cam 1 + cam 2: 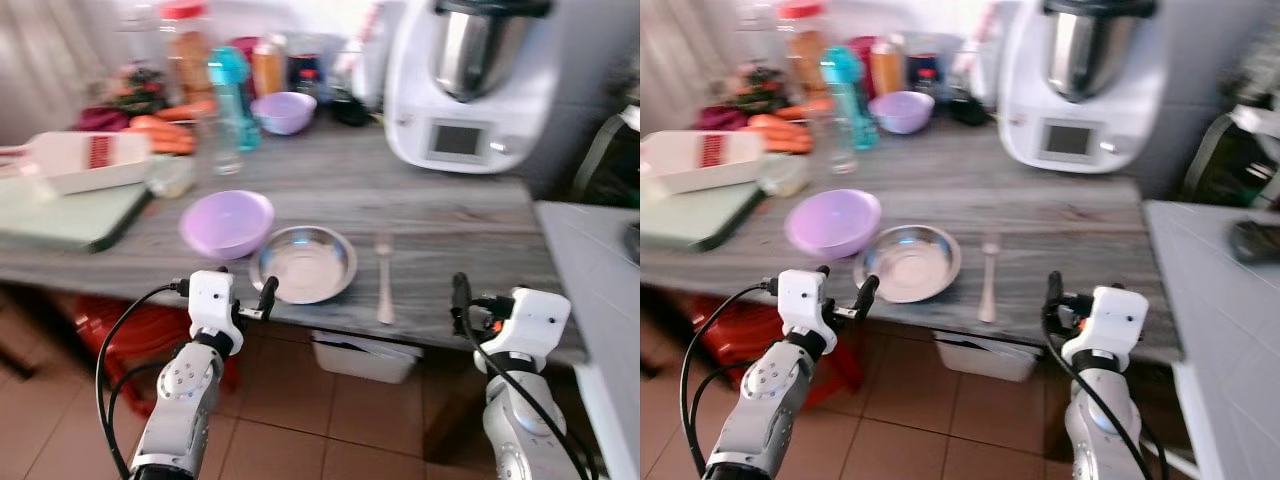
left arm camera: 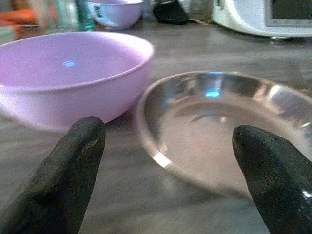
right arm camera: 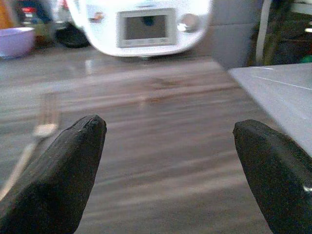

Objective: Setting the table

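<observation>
On the grey wooden table [image 1: 440,215] a purple bowl [image 1: 227,223] touches a shallow steel plate [image 1: 304,263] near the front edge. A fork [image 1: 384,280] lies just right of the plate, tines pointing away from me. My left gripper [image 2: 165,165] is open at the table's front edge, level with the top, facing the gap between bowl [image 2: 68,68] and plate [image 2: 224,122]. My right gripper [image 3: 170,165] is open too, at the edge right of the fork [image 3: 34,141]. Neither gripper holds anything.
A white kitchen machine [image 1: 470,80] stands at the back right. A second purple bowl [image 1: 284,112], a blue bottle [image 1: 232,95], jars and carrots [image 1: 165,130] crowd the back left. A white tray [image 1: 85,160] and a green board [image 1: 70,215] lie left. A grey counter [image 1: 600,270] adjoins on the right.
</observation>
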{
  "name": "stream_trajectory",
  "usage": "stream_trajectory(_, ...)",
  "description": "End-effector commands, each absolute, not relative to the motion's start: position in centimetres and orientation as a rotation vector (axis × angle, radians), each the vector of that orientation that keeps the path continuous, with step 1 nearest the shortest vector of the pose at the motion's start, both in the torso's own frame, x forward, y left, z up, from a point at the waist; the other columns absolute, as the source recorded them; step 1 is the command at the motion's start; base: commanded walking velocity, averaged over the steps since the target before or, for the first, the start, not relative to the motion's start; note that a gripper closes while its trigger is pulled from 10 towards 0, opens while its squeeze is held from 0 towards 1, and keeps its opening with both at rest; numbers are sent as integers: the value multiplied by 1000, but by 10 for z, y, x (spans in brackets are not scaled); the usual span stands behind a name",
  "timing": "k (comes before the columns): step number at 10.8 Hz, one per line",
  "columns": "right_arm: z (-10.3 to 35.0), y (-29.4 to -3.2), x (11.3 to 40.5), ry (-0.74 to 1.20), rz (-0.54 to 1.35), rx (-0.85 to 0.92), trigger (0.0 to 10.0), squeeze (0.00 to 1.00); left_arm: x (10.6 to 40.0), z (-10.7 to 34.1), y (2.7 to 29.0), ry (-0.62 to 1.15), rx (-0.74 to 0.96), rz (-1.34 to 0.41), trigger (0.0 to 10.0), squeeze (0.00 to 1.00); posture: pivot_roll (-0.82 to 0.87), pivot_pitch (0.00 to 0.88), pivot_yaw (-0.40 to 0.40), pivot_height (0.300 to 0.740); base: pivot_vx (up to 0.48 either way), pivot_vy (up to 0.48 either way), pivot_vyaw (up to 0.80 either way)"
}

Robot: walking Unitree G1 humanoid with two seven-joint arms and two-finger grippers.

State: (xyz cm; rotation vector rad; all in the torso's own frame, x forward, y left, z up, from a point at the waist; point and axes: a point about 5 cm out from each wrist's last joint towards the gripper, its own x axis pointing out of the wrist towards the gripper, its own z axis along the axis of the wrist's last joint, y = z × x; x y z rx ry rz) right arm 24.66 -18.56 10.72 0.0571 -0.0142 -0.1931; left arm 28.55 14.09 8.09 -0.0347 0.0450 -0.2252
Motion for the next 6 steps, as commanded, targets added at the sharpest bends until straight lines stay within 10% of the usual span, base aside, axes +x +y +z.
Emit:
stream_trajectory(1,109,-182,250,-19,-177,69,10000,0,286,80,144,56,-23,-205,10000,0,54,0,44,740,0,0,0)
stream_trajectory(6,107,-178,250,-12,-172,80,10000,0,287,81,145,62,-14,-192,10000,0,58,0,42,740,0,0,0)
